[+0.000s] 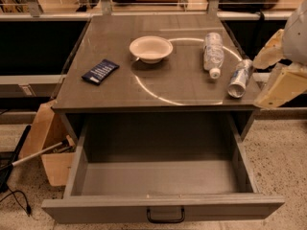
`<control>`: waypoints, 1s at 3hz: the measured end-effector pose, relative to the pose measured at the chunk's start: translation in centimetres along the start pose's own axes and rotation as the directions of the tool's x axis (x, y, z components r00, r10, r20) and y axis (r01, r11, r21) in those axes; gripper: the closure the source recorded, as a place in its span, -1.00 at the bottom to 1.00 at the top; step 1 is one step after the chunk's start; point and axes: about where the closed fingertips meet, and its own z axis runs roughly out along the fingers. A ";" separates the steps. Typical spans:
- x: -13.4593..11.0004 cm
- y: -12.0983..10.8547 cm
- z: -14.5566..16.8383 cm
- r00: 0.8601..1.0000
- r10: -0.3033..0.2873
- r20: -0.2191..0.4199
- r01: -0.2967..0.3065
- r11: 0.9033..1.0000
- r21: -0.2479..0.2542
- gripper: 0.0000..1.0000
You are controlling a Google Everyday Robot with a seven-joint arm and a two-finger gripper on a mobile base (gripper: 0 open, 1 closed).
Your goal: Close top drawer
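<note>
The top drawer point(163, 210) is pulled far out of the grey cabinet, toward the camera. Its flat grey front has a small black centre handle point(165, 217), and its deep grey box point(160, 176) is empty. My gripper point(275, 71) hangs at the right edge of the view, beside the cabinet's right front corner. It is above and to the right of the drawer and touches nothing. Its two cream fingers point(284, 87) stand apart, with nothing between them.
On the cabinet top point(163, 87) are a white bowl point(150, 49), a dark blue packet point(100, 71), a lying clear water bottle point(213, 54) and a lying can point(239, 78) near the right edge. A cardboard box point(45, 147) and cables are on the floor to the left.
</note>
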 end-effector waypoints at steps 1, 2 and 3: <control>0.3 0.3 0.0 0.997 -0.001 0.072 0.003 1.000 -0.029 0.29; 1.2 1.0 0.6 0.967 0.008 0.256 0.025 0.992 -0.127 0.93; 0.9 1.8 0.9 0.907 0.040 0.420 0.052 0.977 -0.207 1.00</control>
